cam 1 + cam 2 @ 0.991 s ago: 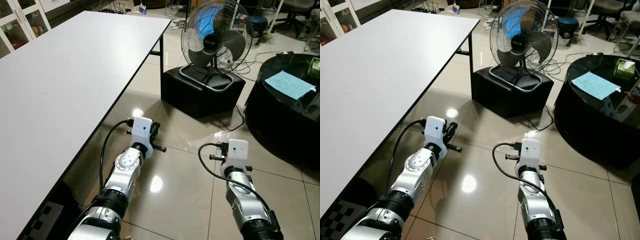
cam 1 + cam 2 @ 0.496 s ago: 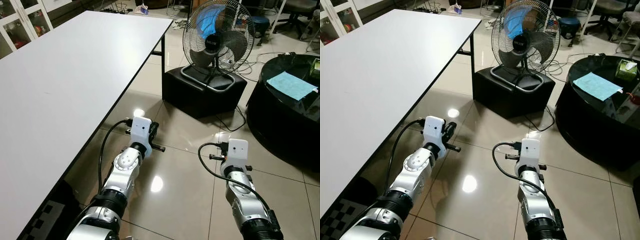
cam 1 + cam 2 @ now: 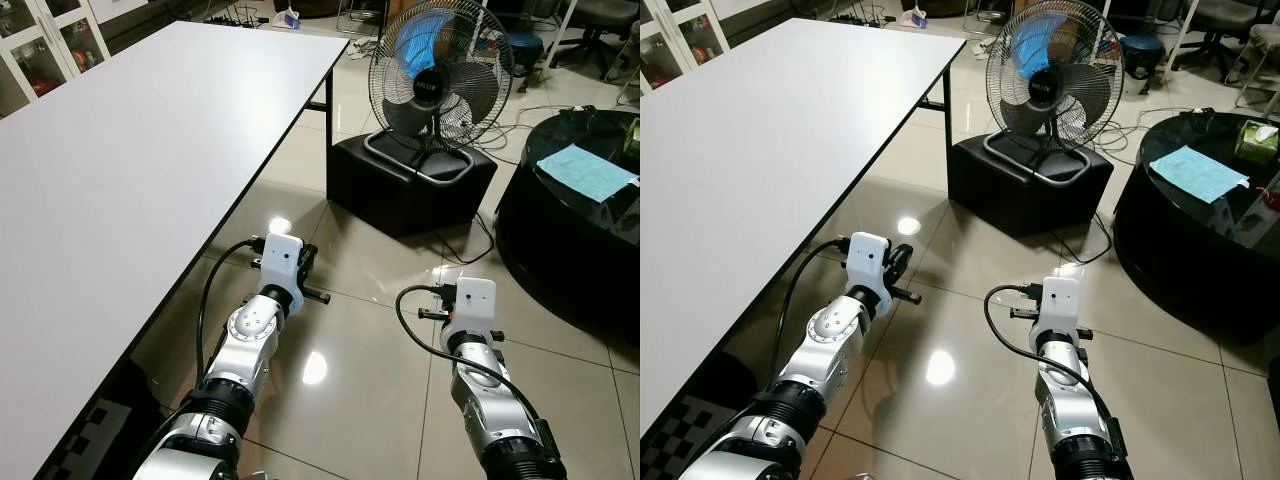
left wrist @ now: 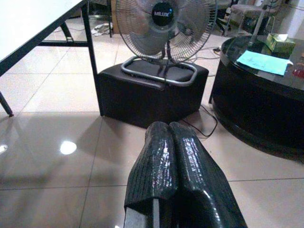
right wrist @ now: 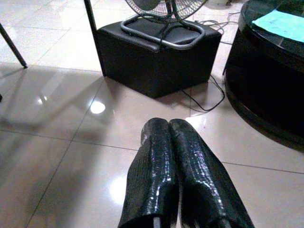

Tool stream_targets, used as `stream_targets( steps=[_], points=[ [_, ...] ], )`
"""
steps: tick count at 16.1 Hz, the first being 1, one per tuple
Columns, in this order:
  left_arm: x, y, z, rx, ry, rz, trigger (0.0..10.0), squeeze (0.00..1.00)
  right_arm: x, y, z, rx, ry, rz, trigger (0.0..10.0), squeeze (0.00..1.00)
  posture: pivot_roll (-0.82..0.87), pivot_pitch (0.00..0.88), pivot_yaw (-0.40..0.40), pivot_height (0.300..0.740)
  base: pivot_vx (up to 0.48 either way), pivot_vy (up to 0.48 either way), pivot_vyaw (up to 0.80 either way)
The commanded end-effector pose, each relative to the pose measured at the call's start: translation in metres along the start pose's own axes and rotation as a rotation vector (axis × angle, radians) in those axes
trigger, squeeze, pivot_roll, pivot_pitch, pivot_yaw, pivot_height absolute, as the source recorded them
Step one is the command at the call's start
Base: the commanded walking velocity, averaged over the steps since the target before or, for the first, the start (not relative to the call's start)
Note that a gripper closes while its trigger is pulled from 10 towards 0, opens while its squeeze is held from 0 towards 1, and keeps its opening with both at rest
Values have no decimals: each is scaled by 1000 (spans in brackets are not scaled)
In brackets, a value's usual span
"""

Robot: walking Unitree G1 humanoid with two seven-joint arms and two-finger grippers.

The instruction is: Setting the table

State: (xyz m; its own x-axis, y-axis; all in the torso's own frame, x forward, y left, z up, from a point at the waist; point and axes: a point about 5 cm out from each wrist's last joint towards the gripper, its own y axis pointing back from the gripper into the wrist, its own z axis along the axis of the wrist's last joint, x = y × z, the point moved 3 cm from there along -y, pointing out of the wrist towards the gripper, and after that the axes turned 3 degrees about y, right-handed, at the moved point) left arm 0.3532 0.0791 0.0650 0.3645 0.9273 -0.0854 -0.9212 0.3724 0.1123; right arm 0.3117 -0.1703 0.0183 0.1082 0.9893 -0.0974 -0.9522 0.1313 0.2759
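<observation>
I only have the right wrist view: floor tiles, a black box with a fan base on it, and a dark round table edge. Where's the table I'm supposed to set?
Observer: The white table is on the robot's left, running away alongside the left arm; its top is bare.
Operator: Is the left pincer carrying anything?
Observer: No. The left pincer is shut with nothing between its fingers, held over the floor.
Operator: Anything lying on that dark round table?
Observer: A light blue sheet lies flat on the black round table, and a green box sits beyond it near the far edge.
</observation>
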Motion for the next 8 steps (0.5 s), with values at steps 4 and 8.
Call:
stream_targets(
  steps=[4,8],
  points=[
    [1,-1,0,3,-8,3,10000,0,5,-1,6,-32,12,23,10000,0,-90,0,45,740,0,0,616],
    [0,0,-1,4,-4,1,10000,0,5,1,3,-24,7,26,10000,0,-93,0,42,740,0,0,533]
  ],
)
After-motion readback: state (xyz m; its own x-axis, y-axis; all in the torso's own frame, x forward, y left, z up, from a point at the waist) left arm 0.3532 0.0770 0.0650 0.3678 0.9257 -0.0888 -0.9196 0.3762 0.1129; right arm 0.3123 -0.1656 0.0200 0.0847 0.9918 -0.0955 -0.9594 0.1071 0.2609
